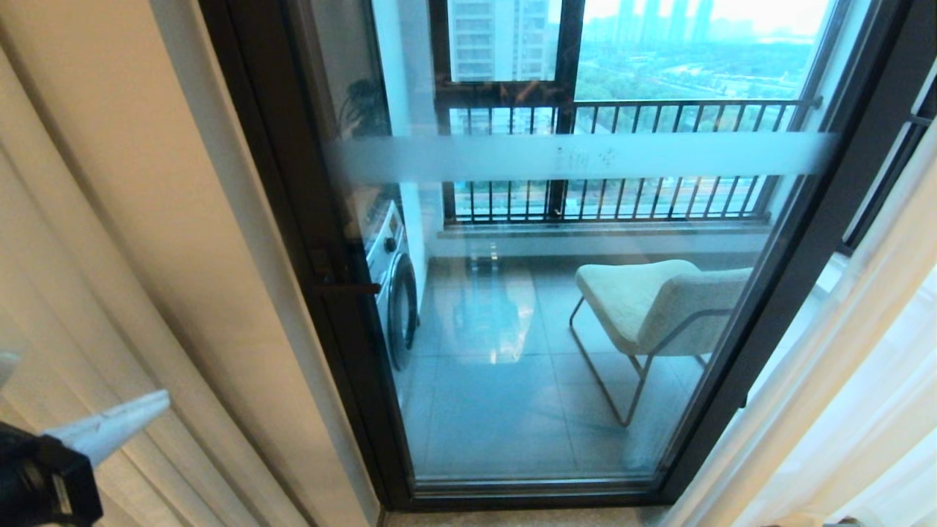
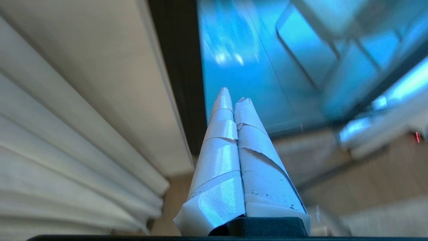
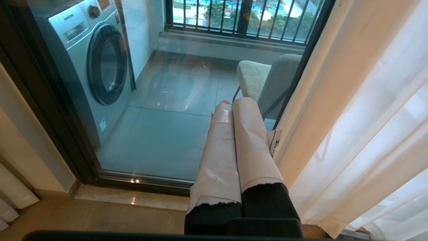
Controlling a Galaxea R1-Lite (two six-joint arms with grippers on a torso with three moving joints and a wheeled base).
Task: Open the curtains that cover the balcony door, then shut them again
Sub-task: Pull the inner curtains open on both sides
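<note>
Balcony doorway with the curtains drawn aside. The tall sliding glass balcony door (image 1: 585, 315), slim dark frame and frosted horizontal band, is standing uncovered in the middle; thick pleated beige drapes (image 1: 124, 241) are hanging gathered to its left, and a beige panel with thin white sheers (image 1: 849, 410) is hanging to its right. The left claw (image 1: 157, 402), white-taped fingers pressed together and holding nothing, is pointing toward the glass just beside the beige folds. The right claw (image 3: 235, 107), also shut and empty, is sitting low near the right-hand panel's inner edge. Judged from this layout, the opening looks done and the closing is in hand. To do it well, the left claw should be catching the leading pleat of the drapes and sweeping it level across the door, keeping clear of the dark frame and the door handle (image 1: 350, 287). Open room is lying across the glass between the two panels; the sill and frame are bounding it below
</note>
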